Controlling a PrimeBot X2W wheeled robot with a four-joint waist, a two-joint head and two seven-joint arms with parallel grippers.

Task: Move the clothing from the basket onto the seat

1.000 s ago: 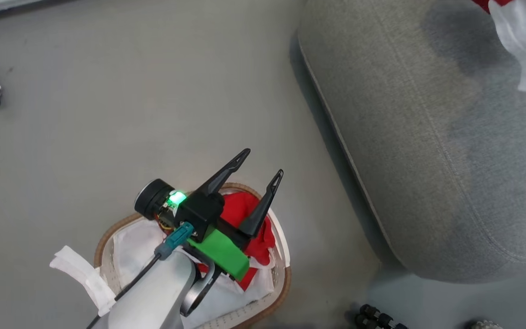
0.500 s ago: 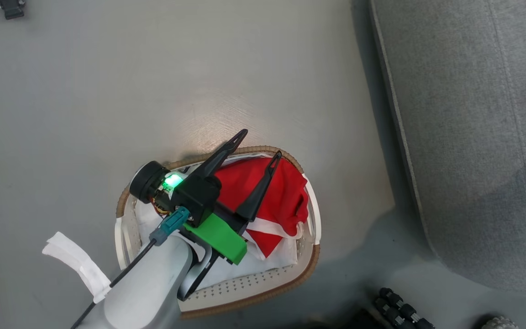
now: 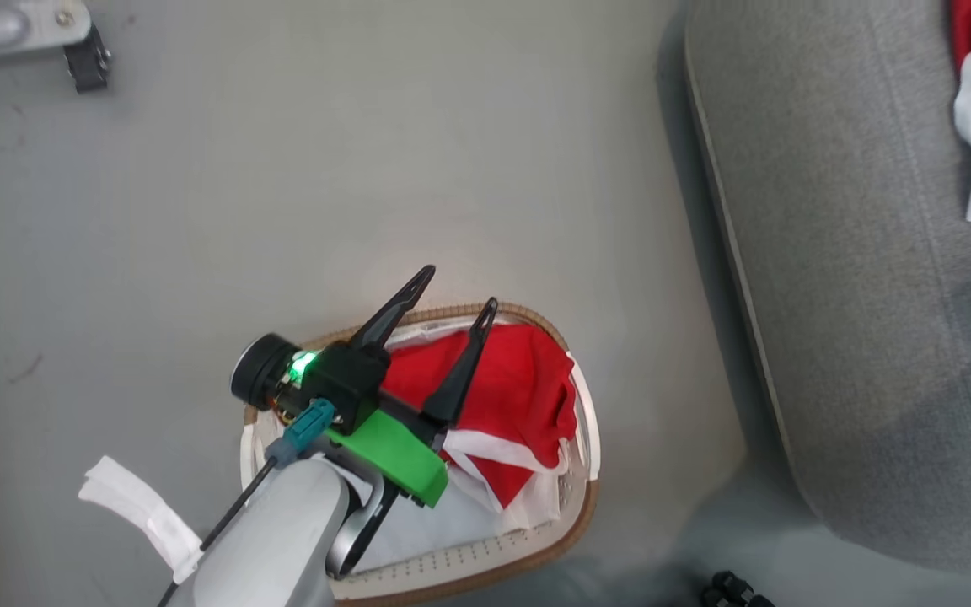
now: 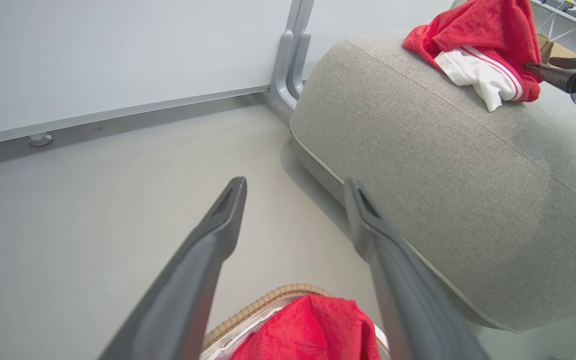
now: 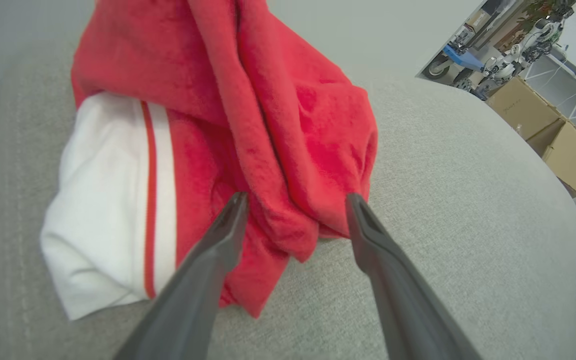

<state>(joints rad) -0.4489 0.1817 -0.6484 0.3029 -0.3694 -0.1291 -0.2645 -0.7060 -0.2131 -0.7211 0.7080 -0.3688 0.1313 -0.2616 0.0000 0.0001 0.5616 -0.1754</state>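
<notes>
The task is about half done, as I judge it. 1 red and white garment (image 5: 208, 150) already lies on the grey seat (image 3: 856, 295), close to its far edge, in a loose heap with the white striped part to one side. The right gripper (image 5: 296, 200) is at this heap with its 2 fingers spread. A fold of red cloth shows between the tips, but I cannot tell whether they touch it, and they are not pinching it.

1 more red garment (image 3: 519, 388) is left in the basket (image 3: 469, 563), which stands on the floor (image 3: 367, 169) near the front edge of the seat but apart from it. This garment covers the half of the basket on the seat's side, over the white liner (image 3: 418, 531), and its white stripe trim points to the near rim. The left gripper (image 3: 458, 290) hovers above the basket with its fingers spread and empty, the tips over the far rim. What remains, I think, is to take the cloth and to carry it to the seat.

Compared with 1.0 s ago the whole head view has shifted, so the camera has moved. Much more of the basket shows now. Compared with 0.5 s ago, the garment lies in the basket in the same way and the left gripper has the same spread.
</notes>
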